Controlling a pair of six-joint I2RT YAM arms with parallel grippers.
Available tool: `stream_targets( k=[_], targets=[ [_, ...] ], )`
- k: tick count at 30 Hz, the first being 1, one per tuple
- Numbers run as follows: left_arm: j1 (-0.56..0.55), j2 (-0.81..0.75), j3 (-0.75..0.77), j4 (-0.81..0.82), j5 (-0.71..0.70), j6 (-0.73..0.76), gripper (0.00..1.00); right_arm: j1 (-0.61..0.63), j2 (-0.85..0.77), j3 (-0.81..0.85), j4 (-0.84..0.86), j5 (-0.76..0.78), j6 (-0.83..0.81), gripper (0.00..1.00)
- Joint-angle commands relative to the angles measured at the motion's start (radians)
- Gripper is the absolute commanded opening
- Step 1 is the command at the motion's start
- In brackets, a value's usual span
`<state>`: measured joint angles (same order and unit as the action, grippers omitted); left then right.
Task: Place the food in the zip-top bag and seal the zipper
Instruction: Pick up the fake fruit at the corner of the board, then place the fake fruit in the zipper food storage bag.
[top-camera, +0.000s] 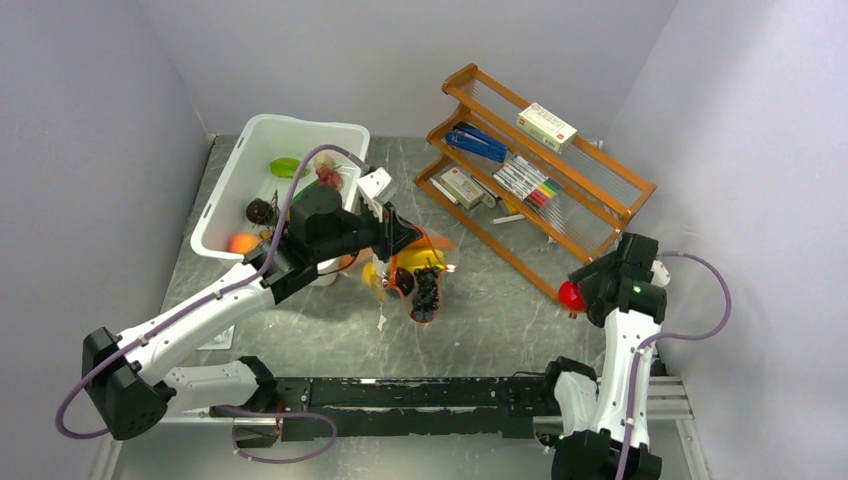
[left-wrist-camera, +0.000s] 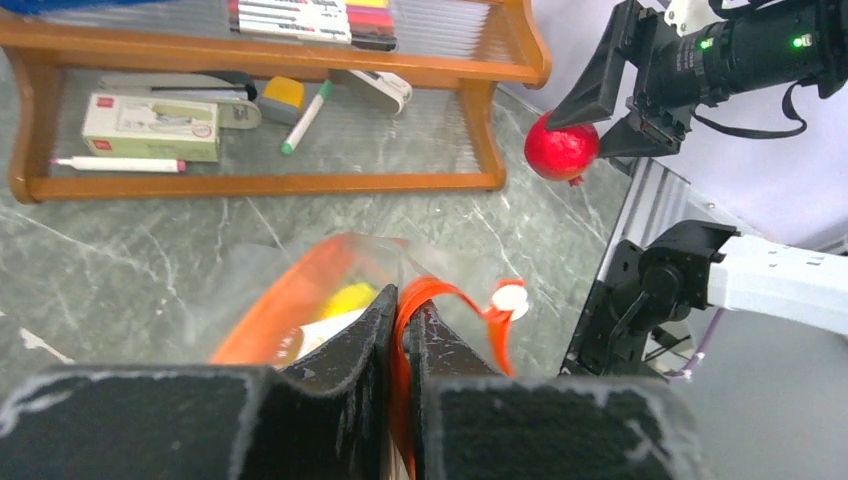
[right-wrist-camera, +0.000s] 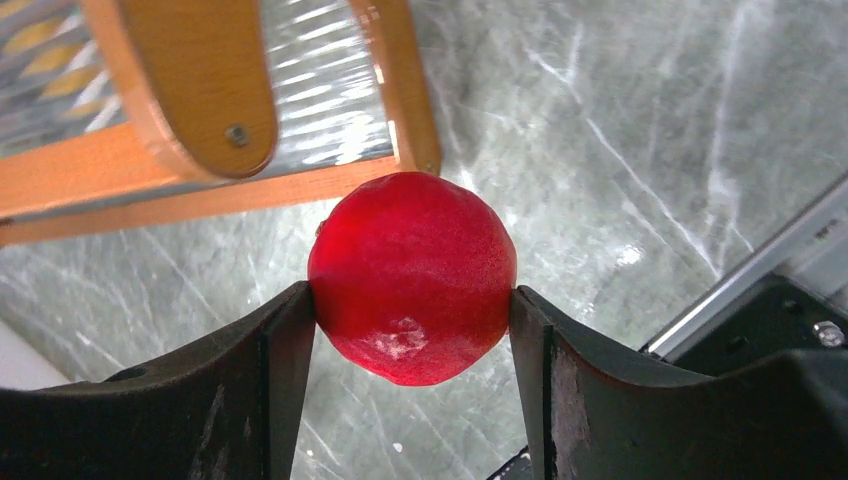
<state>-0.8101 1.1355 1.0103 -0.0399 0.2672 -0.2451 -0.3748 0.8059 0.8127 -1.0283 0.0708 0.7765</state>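
Over the middle of the grey marbled table (top-camera: 480, 330) the clear plastic zip-top bag (top-camera: 415, 275) hangs from its mouth, with a yellow toy banana bunch (top-camera: 420, 261) and a dark bunch of toy grapes (top-camera: 427, 295) showing through its wall; whether its lower end touches the table I cannot tell. The thin orange-red zipper strip (left-wrist-camera: 440, 292) along the mouth is bowed into a loop, and its small white slider tab (left-wrist-camera: 508, 297) sits at the end nearer the right arm. The left gripper (left-wrist-camera: 400, 340) is clamped on this strip, black fingers (left-wrist-camera: 355, 350) pressed together with the orange band between them. To the right, near the end post of the brown wooden slatted rack (top-camera: 470, 75), the right gripper (right-wrist-camera: 412, 300) grips a glossy red round toy fruit (right-wrist-camera: 412, 275) by its two sides, off the table and well apart from the bag. Behind the left arm stands a white rectangular plastic bin (top-camera: 250, 150) holding an orange round toy fruit (top-camera: 242, 243), a green piece (top-camera: 285, 166) and other small toys. The rack carries a set of coloured markers (top-camera: 530, 182) and a white box (top-camera: 546, 126).
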Motion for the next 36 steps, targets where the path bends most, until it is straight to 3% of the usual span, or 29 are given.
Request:
stream_targets(
  k=[1, 10, 14, 22, 36],
  targets=[
    [0.057, 0.038, 0.025, 0.083, 0.143, -0.106, 0.07, 0.04, -0.036, 0.001, 0.053, -0.107, -0.075, 0.35],
    [0.18, 0.096, -0.017, 0.113, 0.215, -0.255, 0.07, 0.106, -0.081, 0.02, 0.042, -0.25, -0.199, 0.32],
    [0.248, 0.156, -0.006, 0.116, 0.315, -0.3, 0.07, 0.119, -0.097, 0.039, 0.057, -0.348, -0.207, 0.31],
    [0.305, 0.19, -0.018, 0.139, 0.353, -0.237, 0.07, 0.162, -0.052, 0.17, 0.062, -0.353, -0.297, 0.31],
    [0.333, 0.213, 0.003, 0.091, 0.321, -0.177, 0.07, 0.241, 0.013, 0.299, 0.168, -0.502, -0.277, 0.3]
  ],
)
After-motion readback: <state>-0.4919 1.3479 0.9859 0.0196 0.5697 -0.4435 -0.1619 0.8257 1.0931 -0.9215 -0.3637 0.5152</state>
